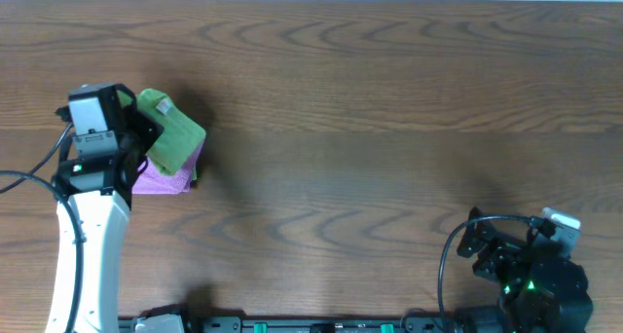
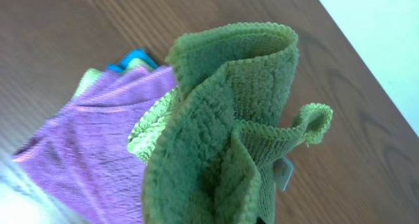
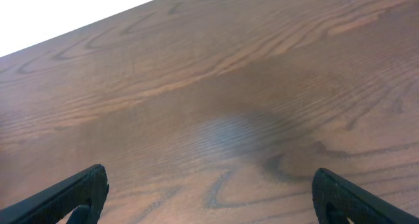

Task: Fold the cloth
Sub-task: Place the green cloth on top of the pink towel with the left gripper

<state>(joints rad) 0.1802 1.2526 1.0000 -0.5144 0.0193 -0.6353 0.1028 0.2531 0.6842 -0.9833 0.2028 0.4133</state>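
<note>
- Grip check: left gripper (image 1: 142, 130) looks clamped on the green terry cloth (image 2: 222, 119). Its fingers are hidden in the left wrist view, but the folds pinch together toward the hand, so I judge it closed on the cloth.
- Green terry cloth sits bunched and raised right in front of the left hand, its free end curling over away from the hand. It is not flat.
- Just beyond and under the bunch, from the left hand, lies a purple cloth (image 2: 98, 139). A lighter green layer (image 2: 147, 129) and a blue edge (image 2: 134, 57) peek out at its far side.
- Right gripper (image 3: 209, 181) is spread wide with nothing between the fingers. It is parked well apart from the cloths, with only bare wooden table (image 1: 389, 129) ahead of it.
- Step in hand, my read: laying the already folded green cloth on the pile of cloths.
- To do it well:
  - keep the pinch firm;
  - bring the cloth in low so the terry lays flat instead of rolling;
  - line the edges up before letting go;
  - avoid dragging the purple cloth underneath.
- The right hand could pin the far side, but it would need a long reach.
- Labels: small pale tag (image 2: 283, 173) on the green cloth's hem, on the side away from the purple cloth. No writing is readable on it, and no brand is visible anywhere.
</note>
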